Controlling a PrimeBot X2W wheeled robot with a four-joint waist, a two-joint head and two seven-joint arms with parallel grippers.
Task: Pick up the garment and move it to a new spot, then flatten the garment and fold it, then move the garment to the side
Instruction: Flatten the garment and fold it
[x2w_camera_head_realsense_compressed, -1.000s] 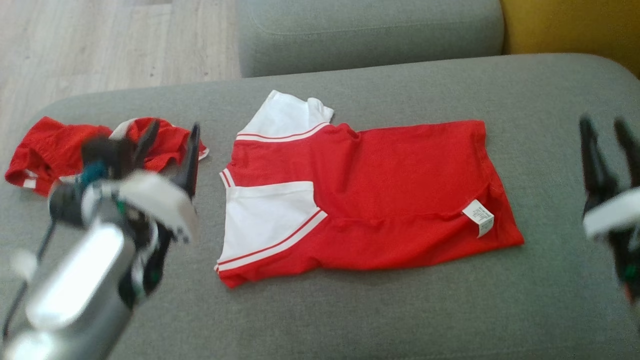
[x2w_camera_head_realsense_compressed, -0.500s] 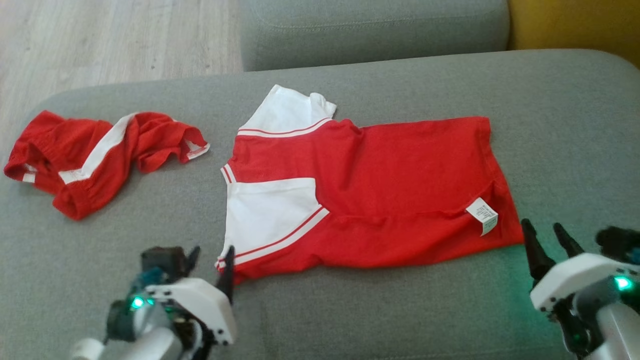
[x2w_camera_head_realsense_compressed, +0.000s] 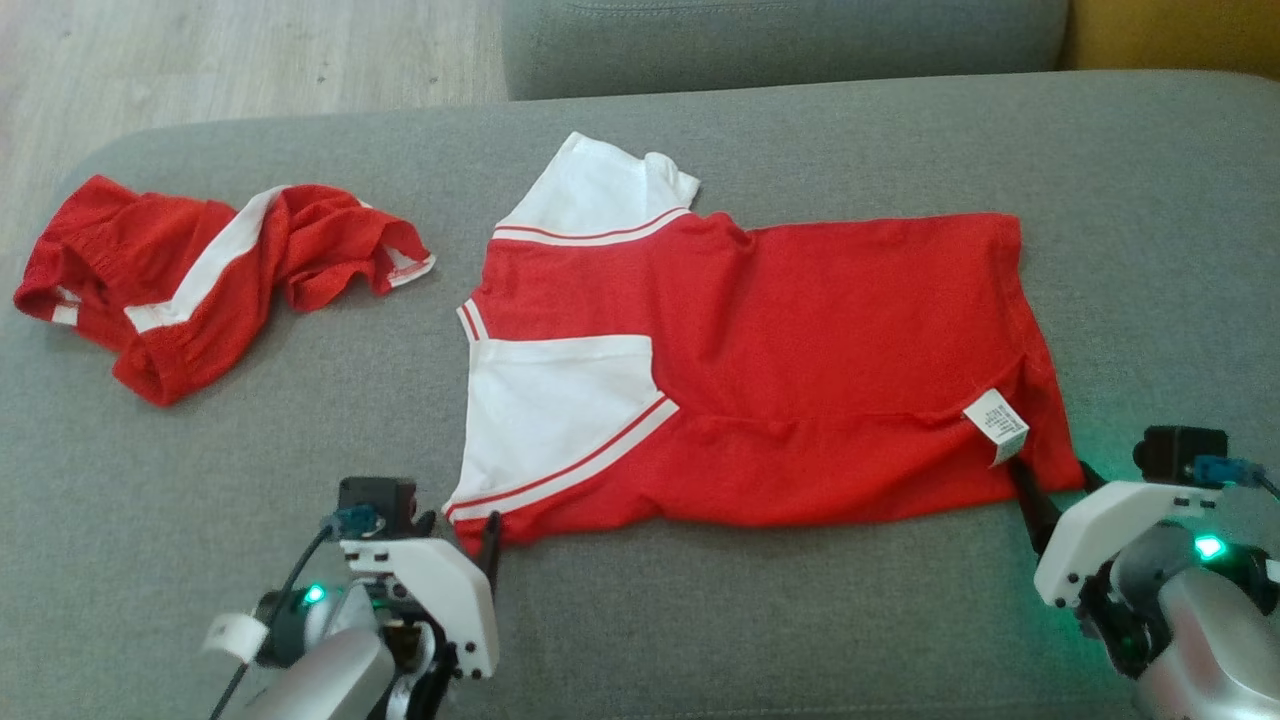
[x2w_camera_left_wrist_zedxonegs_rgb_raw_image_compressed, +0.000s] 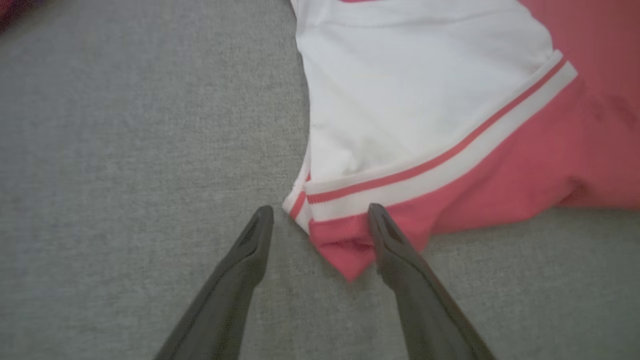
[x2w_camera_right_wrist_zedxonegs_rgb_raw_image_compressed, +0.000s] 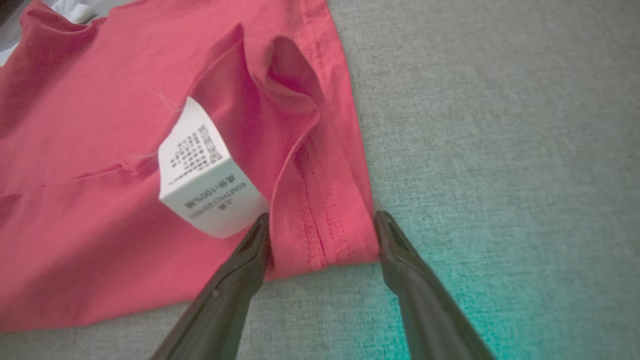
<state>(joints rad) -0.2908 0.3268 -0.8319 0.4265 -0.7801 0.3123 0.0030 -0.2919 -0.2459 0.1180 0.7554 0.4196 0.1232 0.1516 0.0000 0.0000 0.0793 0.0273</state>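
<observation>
At the near corners we straddle the shirt, judged soft and light; left hand and right hand gape empty.

Your red white-sleeved shirt lies flat, folded lengthwise; sleeve-side corner sits between your left gripper fingers, hem corner beside white label between your right gripper fingers.

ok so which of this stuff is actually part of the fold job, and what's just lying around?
In the job:
- red and white shirt, spread flat
- left gripper, open at its near sleeve-end corner
- right gripper, open at its near hem corner
- grey sofa seat, the work surface

Lying about:
- crumpled red garment with a white stripe, apart to the left
- wooden floor
</observation>
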